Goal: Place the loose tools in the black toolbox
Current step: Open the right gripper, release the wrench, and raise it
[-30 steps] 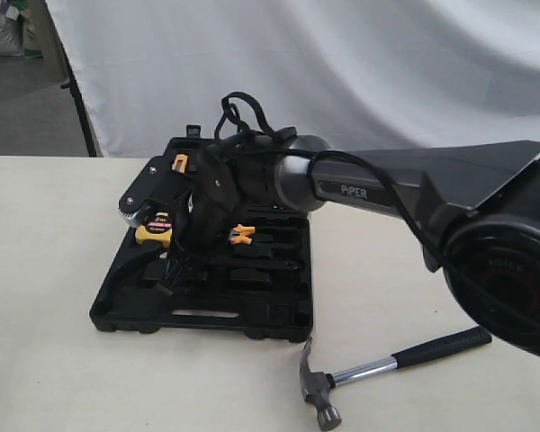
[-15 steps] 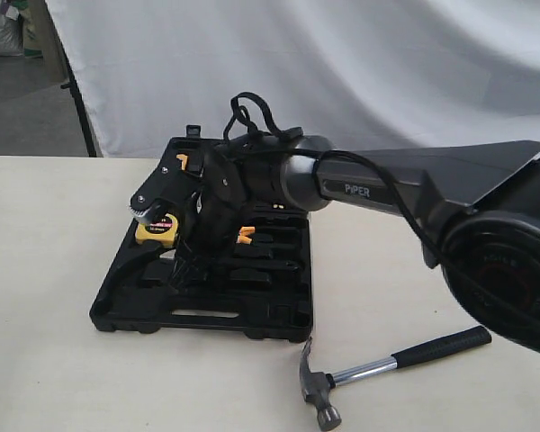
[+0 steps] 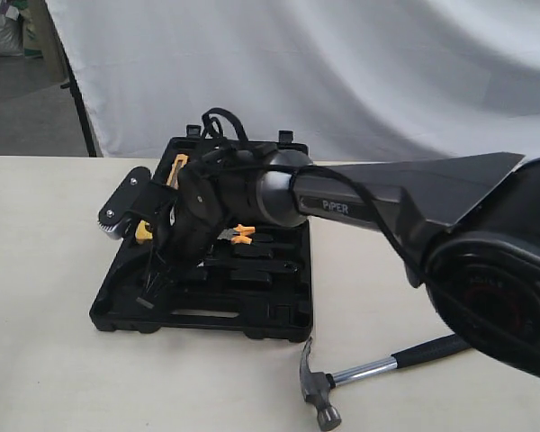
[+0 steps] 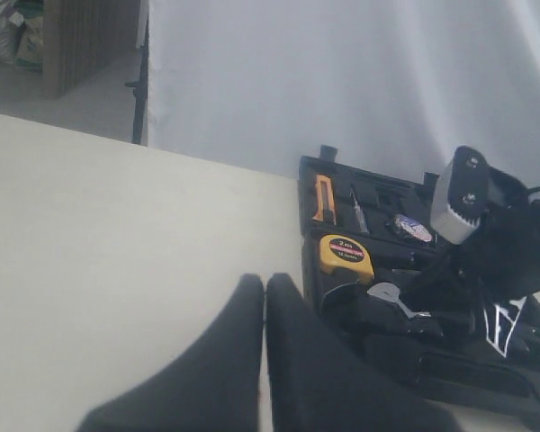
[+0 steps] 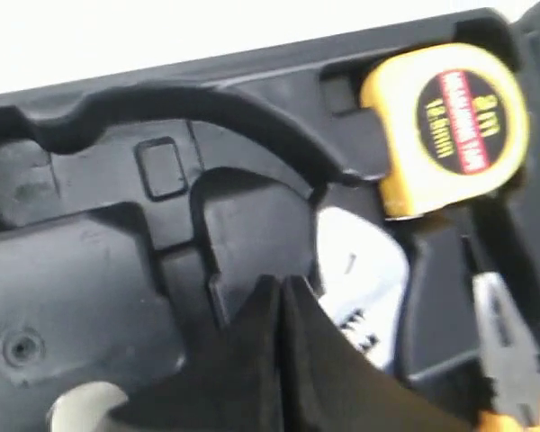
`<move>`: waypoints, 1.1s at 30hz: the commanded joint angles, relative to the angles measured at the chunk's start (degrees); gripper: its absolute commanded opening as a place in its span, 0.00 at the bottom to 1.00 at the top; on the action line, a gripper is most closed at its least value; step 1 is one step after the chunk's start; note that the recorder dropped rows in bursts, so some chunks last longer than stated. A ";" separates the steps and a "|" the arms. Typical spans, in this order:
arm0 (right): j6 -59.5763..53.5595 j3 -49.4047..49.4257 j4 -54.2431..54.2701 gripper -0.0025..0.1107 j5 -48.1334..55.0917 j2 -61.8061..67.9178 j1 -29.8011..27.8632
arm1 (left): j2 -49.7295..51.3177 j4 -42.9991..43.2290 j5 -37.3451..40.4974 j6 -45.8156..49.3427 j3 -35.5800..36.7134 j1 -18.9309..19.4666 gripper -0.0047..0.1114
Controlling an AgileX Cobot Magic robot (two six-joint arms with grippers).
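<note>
The black toolbox [image 3: 261, 315] lies open on the table with its recesses facing up. My right gripper [image 3: 149, 293] hangs low over its front left part, shut with nothing between the fingers; in the right wrist view the gripper [image 5: 279, 284] points at a recess of the toolbox [image 5: 90, 270] beside a silver wrench [image 5: 360, 279]. A yellow tape measure [image 5: 445, 126] sits in its recess. A hammer [image 3: 369, 367] lies loose on the table at the front right. My left gripper [image 4: 265, 290] is shut and empty, above the table beside the toolbox [image 4: 432, 373].
Orange-handled pliers [image 3: 241, 234] lie in the case. An orange utility knife [image 4: 322, 198] and a thin screwdriver [image 4: 358, 211] lie in its far recesses. A white cloth [image 3: 342, 63] hangs behind the table. The right arm's wrist camera [image 4: 459, 196] stands over the case.
My right arm has swung left over the toolbox, its gripper now nearer the front left recess. The hammer has not moved.
</note>
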 commanded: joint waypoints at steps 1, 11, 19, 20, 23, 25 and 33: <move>-0.34 -0.47 -1.28 0.02 0.26 -3.63 -0.53 | -0.18 0.25 -0.41 -0.27 -0.15 1.45 0.05; 2.87 -0.37 -0.45 0.02 5.14 -2.60 -3.74 | -0.18 0.25 -0.41 -0.27 -0.15 1.45 0.05; 2.35 3.05 -0.68 0.02 11.99 -0.47 -3.83 | -0.18 0.25 -0.41 -0.27 -0.15 1.45 0.05; 2.35 3.79 -0.68 0.02 12.84 -0.47 -3.83 | -0.18 0.25 -0.41 -0.27 -0.15 1.45 0.05; 2.35 4.96 -0.68 0.02 17.39 -0.58 -3.83 | -0.18 0.25 -0.41 -0.27 -0.15 1.45 0.05; 2.35 4.96 -0.68 0.02 21.05 -0.58 -3.83 | -0.18 0.25 -0.41 -0.27 -0.15 1.45 0.05; -3.67 10.04 6.91 0.02 24.71 -2.73 -3.71 | -0.18 0.25 -0.41 -0.27 -0.15 1.45 0.05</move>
